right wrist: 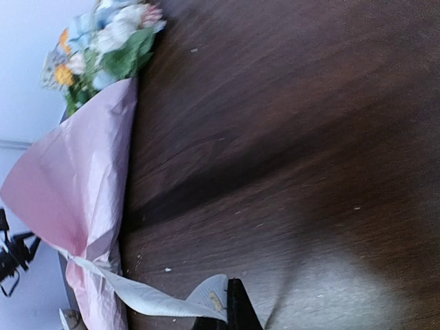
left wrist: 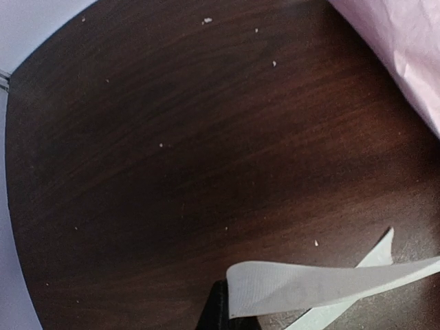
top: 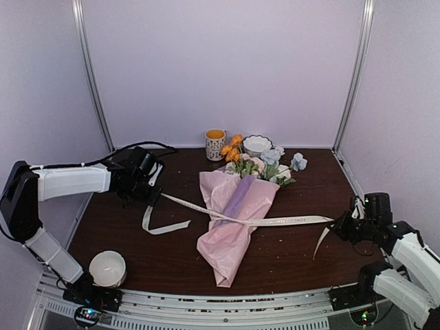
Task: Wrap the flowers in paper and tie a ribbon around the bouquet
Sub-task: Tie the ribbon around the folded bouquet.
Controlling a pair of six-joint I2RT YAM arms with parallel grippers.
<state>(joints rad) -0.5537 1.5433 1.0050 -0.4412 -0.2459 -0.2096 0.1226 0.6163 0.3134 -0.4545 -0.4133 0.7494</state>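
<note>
The bouquet lies in the middle of the table: flowers (top: 265,159) with orange, white and pale blue blooms stick out of a cone of pink paper (top: 230,220), its narrow end toward the front edge. The cream ribbon (top: 275,221) is stretched across the cone from side to side. My left gripper (top: 152,196), at the left of the cone, is shut on the ribbon (left wrist: 323,280); a loose tail loops below it. My right gripper (top: 338,225), at the far right, is shut on the ribbon's other end (right wrist: 161,297). The paper (right wrist: 75,192) and flowers (right wrist: 110,41) show in the right wrist view.
A patterned mug (top: 215,144) with an orange inside and a white scalloped bowl (top: 256,144) stand at the back behind the flowers. A round white bowl (top: 108,267) sits at the front left corner. Upright metal posts (top: 93,75) frame the back wall.
</note>
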